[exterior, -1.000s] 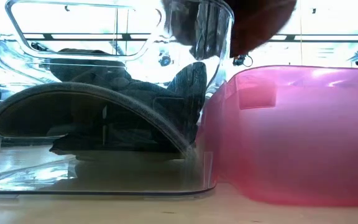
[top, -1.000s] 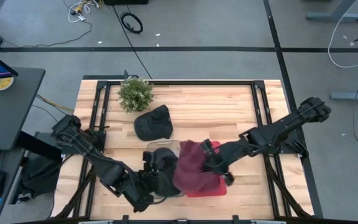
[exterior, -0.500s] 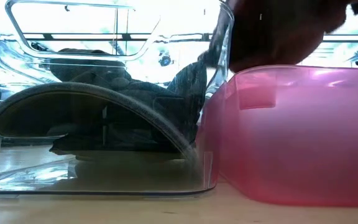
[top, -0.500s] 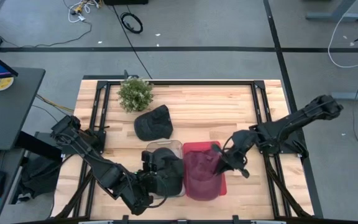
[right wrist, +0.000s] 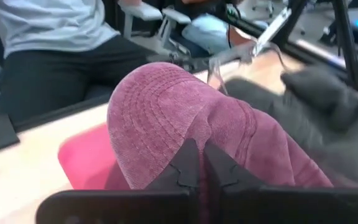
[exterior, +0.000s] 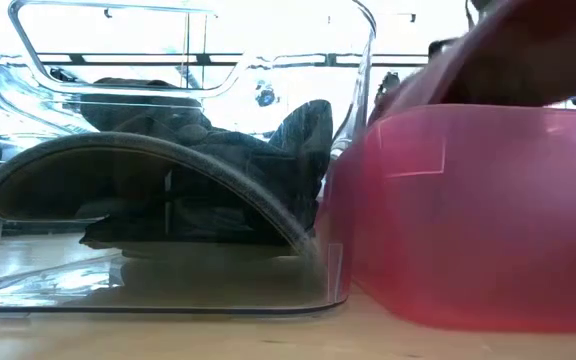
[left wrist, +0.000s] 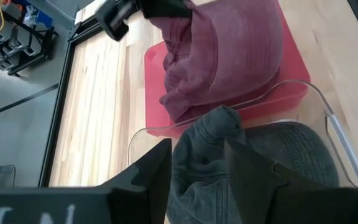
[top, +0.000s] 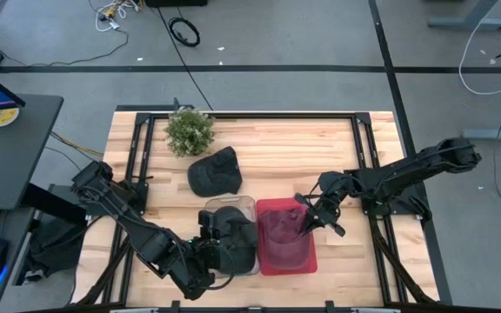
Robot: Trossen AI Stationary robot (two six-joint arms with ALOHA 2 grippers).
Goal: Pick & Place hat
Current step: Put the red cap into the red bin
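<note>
While the top-down shot is a bit crowded, you can see the maroon hat point(top: 281, 235) held over the pink bin point(top: 307, 262), with the right gripper point(top: 306, 223) at the bin's right rim, pinching the hat's edge. Just left of the pink bin is a clear bin point(top: 245, 202) with a dark grey hat point(top: 230, 239) in it, and the left gripper point(top: 214, 248) is above that one. A second dark hat point(top: 213, 171) lies on the wooden table point(top: 303, 156) behind the clear bin, and a little potted plant point(top: 188, 130) sits farther back from it.

From table level, the pink bin point(exterior: 488, 220) fills the right side, touching the clear bin point(exterior: 348, 150), with the grey hat's brim point(exterior: 148, 160) curving inside the clear one. The maroon hat point(exterior: 528, 50) pokes over the pink rim.

Left wrist cam: its fingers point(left wrist: 154, 174) are spread apart, above the grey hat's point(left wrist: 210, 149) bunched crown, not clamped on it. The maroon hat point(left wrist: 229, 50) is past the clear wall.

Right wrist cam: fingertips point(right wrist: 186, 163) are pressed tight together on the maroon fabric point(right wrist: 166, 112). A seated person point(right wrist: 48, 50) is in the room beyond the pink bin.
</note>
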